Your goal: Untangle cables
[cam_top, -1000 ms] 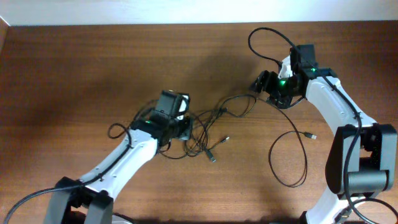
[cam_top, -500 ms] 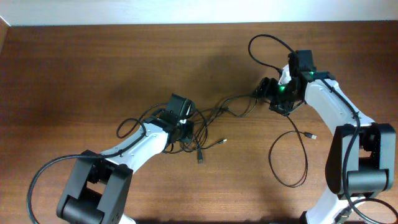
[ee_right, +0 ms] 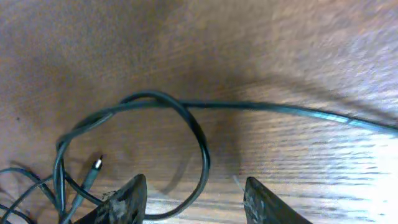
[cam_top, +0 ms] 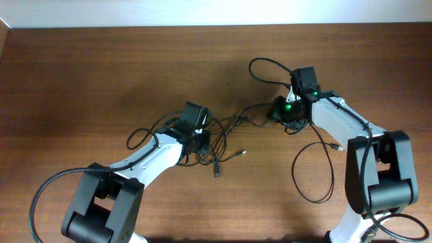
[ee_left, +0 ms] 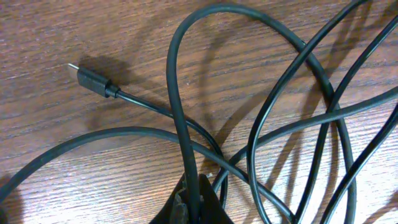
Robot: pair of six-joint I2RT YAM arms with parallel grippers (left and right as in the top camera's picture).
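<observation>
Several thin black cables (cam_top: 219, 135) lie tangled on the wooden table, mid-frame in the overhead view. My left gripper (cam_top: 200, 140) sits on the tangle's left side. In the left wrist view it (ee_left: 191, 208) is shut on one cable (ee_left: 177, 106) that loops upward, with a small plug (ee_left: 93, 81) lying at upper left. My right gripper (cam_top: 279, 111) is at the tangle's right end. In the right wrist view it (ee_right: 196, 202) is open just above the table, with a cable loop (ee_right: 202, 155) lying between the fingertips (ee_right: 127, 199) and a silver-tipped plug (ee_right: 93, 168) to the left.
A separate cable (cam_top: 317, 172) curves over the table at the right, with its plug (cam_top: 339, 146) near the right arm. Two loose plug ends (cam_top: 217, 172) lie just in front of the tangle. The thick arm cable (cam_top: 266, 64) arcs behind the right gripper.
My right gripper has moved left and a little nearer, up to the tangle's right end. My left gripper shifted slightly right a second ago and has held still since.
</observation>
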